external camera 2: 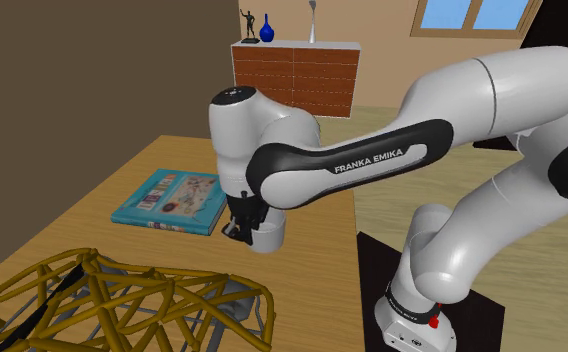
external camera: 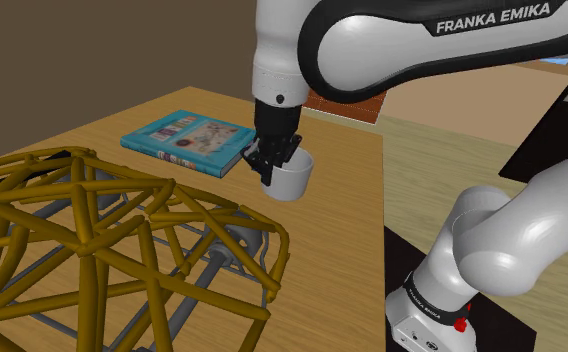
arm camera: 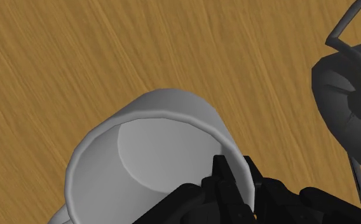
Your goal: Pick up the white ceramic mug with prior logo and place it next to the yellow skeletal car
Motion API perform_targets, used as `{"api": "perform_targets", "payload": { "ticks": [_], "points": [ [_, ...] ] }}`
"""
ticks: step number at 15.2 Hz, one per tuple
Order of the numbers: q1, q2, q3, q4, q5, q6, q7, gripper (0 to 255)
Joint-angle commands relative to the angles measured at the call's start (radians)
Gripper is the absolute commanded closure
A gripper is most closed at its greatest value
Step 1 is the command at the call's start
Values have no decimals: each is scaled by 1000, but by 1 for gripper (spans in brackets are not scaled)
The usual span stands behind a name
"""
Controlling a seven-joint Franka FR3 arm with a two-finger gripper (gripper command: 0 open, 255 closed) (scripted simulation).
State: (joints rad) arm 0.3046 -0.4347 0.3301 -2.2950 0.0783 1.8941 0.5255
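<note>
- The wooden table (external camera: 350,215) is carrying everything, and its edge is running close by on the shoulder view's right of the mug. A drop on that side could send the mug off the table.
- The yellow skeletal car (external camera: 92,240) is sprawling over the near left of the shoulder view. I'd say it's the main hazard: its open struts are sticking out toward the mug, so a low swing could be clipping the frame or snagging a finger in it.
- The arm (external camera: 372,40) is reaching in from the right and bending down, with the wrist pointing nearly straight down over the table.
- The book (external camera: 187,140) is lying flat, just left of the mug and farther back than the car. It looks clear of the likely path.
- The white mug (external camera: 292,178) is sitting opening-up between the book and the table edge, looking a bit tilted. I can't tell whether it's off the wood.
- The gripper (external camera: 269,165) is pinching the mug's wall at the rim, one finger inside and one outside. A one-sided hold like that could be letting the mug swing or slip.
</note>
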Motion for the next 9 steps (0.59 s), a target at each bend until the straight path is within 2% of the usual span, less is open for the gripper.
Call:
{"api": "perform_targets", "payload": {
  "ticks": [1, 9],
  "points": [
    [1, 1, 3, -24, 1, 25, 1, 255],
    [2, 23, 14, -101, 2, 124, 9, 255]
  ]
}}
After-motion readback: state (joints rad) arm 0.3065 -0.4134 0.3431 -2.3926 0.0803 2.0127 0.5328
